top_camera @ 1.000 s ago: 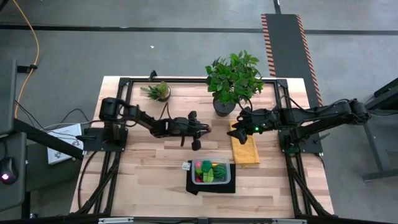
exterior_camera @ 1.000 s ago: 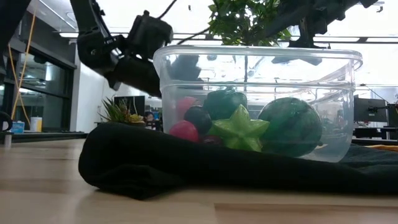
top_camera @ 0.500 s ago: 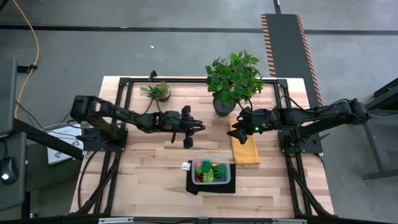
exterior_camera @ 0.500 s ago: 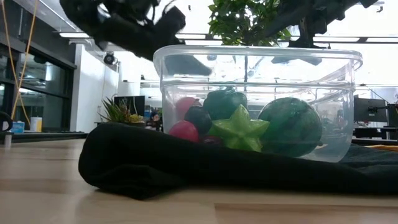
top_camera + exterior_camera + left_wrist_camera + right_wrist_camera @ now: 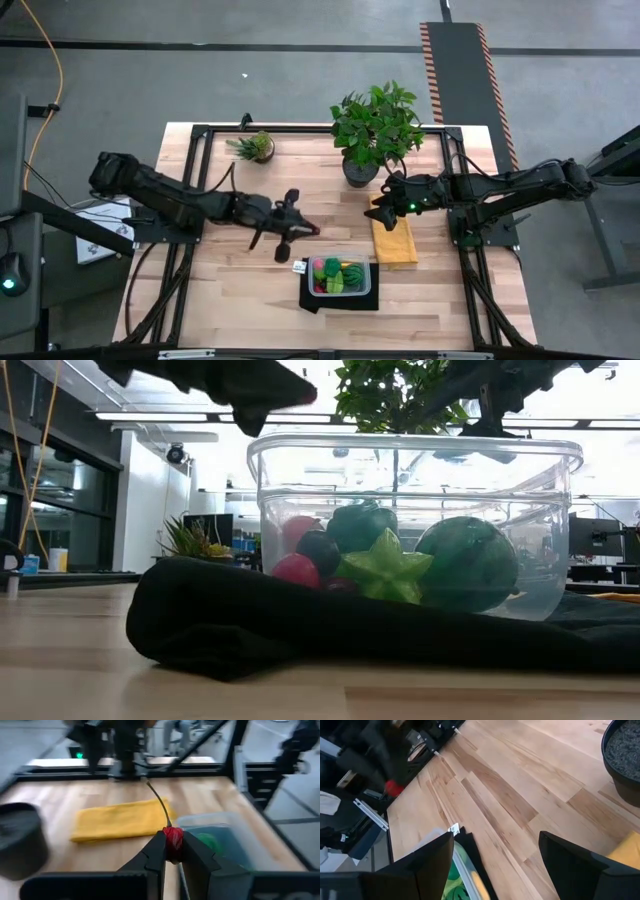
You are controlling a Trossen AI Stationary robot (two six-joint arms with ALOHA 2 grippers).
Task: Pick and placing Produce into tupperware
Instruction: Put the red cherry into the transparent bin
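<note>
The clear tupperware [image 5: 340, 277] stands on a black mat [image 5: 340, 300] near the table's front edge. It holds several produce pieces, among them a green star [image 5: 385, 568] and a dark green melon [image 5: 467, 563]. My left gripper [image 5: 308, 230] hangs high above the table, just left of and behind the tupperware, shut on a small red cherry-like piece [image 5: 174, 836] with a thin dark stem [image 5: 159, 802]. My right gripper [image 5: 385, 205] waits open above the yellow cloth [image 5: 393, 240], with nothing between its fingers. My left gripper pinches the red piece's round body [image 5: 173, 841] between its two fingertips, which lie nearly level and point toward the table's right side. The piece is lifted clear of the table. Its stem sticks out forward beyond the fingertips.
A large leafy potted plant [image 5: 375, 130] and a small one [image 5: 255, 147] stand at the far edge. The yellow cloth lies right of the tupperware. A black frame rail [image 5: 320, 128] runs round the table. Bare wood lies left of the mat.
My left gripper has risen with the red piece, going up to the top of the low view. It has also drawn back toward the table's left and swung toward the near edge, and now hangs closer to the tupperware. It stays shut.
</note>
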